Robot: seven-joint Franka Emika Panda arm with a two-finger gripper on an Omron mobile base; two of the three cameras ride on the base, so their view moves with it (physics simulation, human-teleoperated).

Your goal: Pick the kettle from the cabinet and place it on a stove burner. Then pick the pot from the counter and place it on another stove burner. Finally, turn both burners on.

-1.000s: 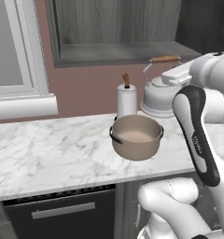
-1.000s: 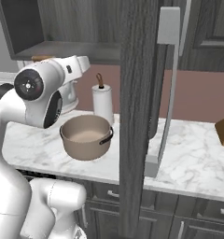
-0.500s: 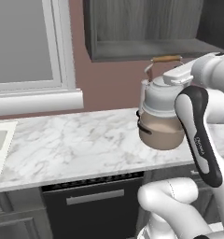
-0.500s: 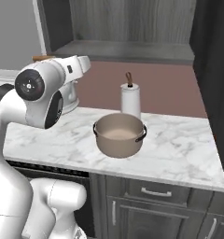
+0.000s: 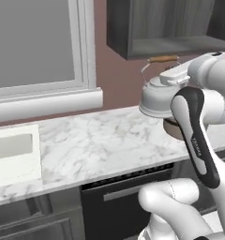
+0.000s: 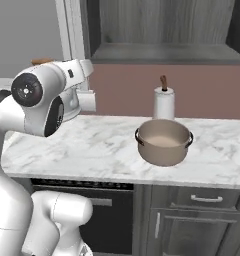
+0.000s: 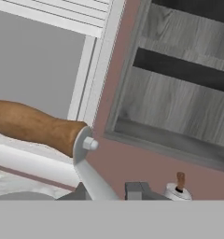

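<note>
**A:** Simulated kitchen, dusty-pink back wall, white marble counter with grey veins running under a dark grey cabinet. Where's the kettle relative to that counter?

**B:** The kettle hangs in the air above the counter, below the cabinet's open shelf, touching neither. The gripper sits right at its arched handle, up by the brown wooden top. In the hand view that wooden grip runs across the left side, very close to the camera.

**A:** Fingers clamped on it?

**B:** Yes, they're holding the kettle up by its handle.

**A:** And the pot?

**B:** The pot stands on the counter, well in from the front edge, just in front of a paper-towel roll by the wall. Left of the pot the counter is bare marble. A window frame stands left of the cabinet
</note>
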